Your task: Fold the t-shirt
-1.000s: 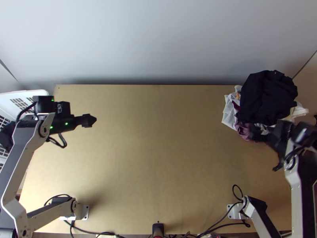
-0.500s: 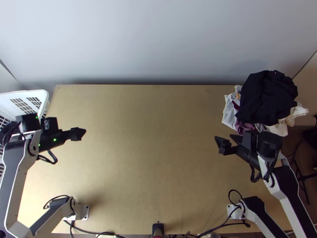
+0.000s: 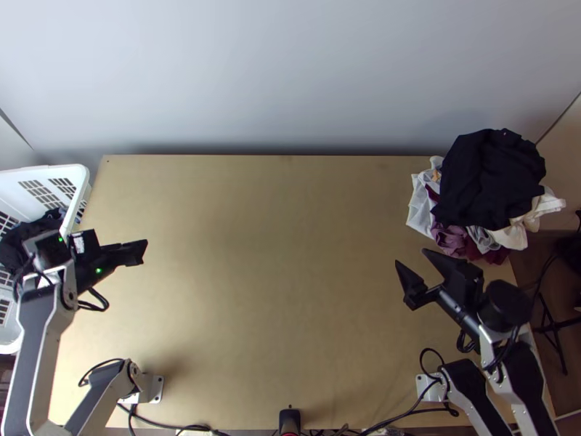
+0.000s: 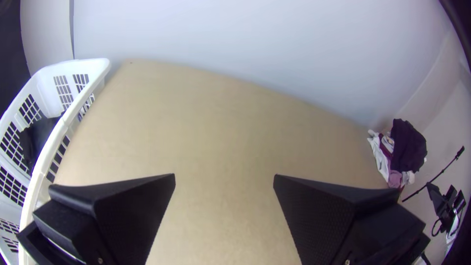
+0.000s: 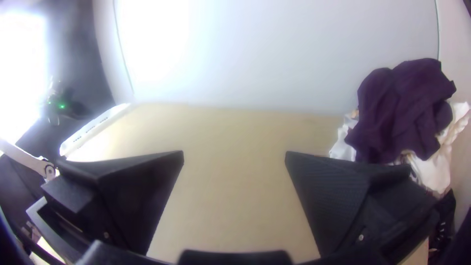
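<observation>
A bunched black cloth [image 3: 488, 178] lies on top of a clothes pile at the table's far right in the top view; whether it is a t-shirt I cannot tell. Over the table's left side is my left gripper [image 3: 145, 251], far from the pile. In its wrist view the left gripper [image 4: 224, 179] is open with nothing between its fingers. My right gripper [image 3: 412, 259] stands to the near left of the pile, apart from it. The right wrist view shows the right gripper [image 5: 234, 156] open and holding nothing, with the dark cloth [image 5: 400, 110] beyond one finger.
White, cream and purple clothes [image 3: 450, 236] lie bunched beneath the black cloth. A white basket [image 3: 81, 178] with dark cloth inside stands at the table's left edge. The wooden table [image 3: 276, 276] stretches between the arms, with a pale wall behind it.
The right gripper has swung away from the pile toward the table's middle, uncovering the purple clothes, and its fingers now point farther up the picture. The left gripper has moved left and nearer the table's front.
</observation>
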Motion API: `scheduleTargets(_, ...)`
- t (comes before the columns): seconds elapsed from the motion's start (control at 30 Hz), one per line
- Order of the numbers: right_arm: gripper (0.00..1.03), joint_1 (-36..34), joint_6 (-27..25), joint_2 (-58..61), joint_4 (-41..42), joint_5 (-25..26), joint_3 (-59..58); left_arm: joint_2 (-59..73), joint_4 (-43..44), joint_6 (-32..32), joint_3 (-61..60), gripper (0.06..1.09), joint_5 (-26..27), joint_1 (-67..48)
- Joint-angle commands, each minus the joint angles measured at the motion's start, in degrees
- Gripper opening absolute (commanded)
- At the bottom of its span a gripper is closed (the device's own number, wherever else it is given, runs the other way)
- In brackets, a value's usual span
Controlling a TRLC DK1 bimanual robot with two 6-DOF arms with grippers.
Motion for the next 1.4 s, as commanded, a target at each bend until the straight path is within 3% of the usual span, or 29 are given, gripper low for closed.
scheduleTargets(0.0,0.96,-1.6,-3.6,-8.6,10.8,1.1,-11.1,-6.5,16.6,-3.3,-11.2,1.03,0.1,-1.7)
scheduleTargets(0.23,0.96,-4.2,-7.5,-17.6,16.3,1.6,-20.1,-15.9,30.2,-4.4,-23.8,1.03,0.0,-4.1)
scheduleTargets(0.4,0.96,-4.9,-7.2,-24.4,8.9,1.6,-21.3,-24.4,33.4,-4.7,-31.6,1.03,0.0,-6.4)
scheduleTargets(0.5,0.96,-6.4,-6.2,-24.3,5.6,1.5,-21.3,-30.9,33.1,-5.9,-35.5,1.03,0.1,-7.7)
scheduleTargets(0.63,0.99,-7.0,-5.4,-24.2,5.1,2.1,-21.4,-48.8,18.5,-3.2,-36.2,1.03,-0.6,-8.6)
scheduleTargets(0.7,0.99,-6.4,-5.4,-24.2,5.1,2.1,-21.4,-49.1,18.0,-2.3,-36.2,1.03,-3.0,-8.6)
scheduleTargets(0.93,0.99,2.5,-5.1,-23.9,5.0,2.1,-21.4,-52.2,17.3,-1.0,-36.2,1.03,-3.0,-10.5)
scheduleTargets(1.03,0.99,3.3,-5.2,-24.3,4.9,2.2,-21.4,-52.3,16.8,0.1,-36.2,1.03,-3.2,-10.4)
scheduleTargets(1.23,0.99,-2.3,-5.4,-24.3,4.9,2.2,-21.4,-52.4,14.1,8.8,-36.2,1.03,-3.2,-10.1)
scheduleTargets(1.37,0.99,-2.3,-5.4,-24.3,4.9,2.2,-21.4,-52.4,10.0,22.4,-36.1,1.03,-3.2,-10.1)
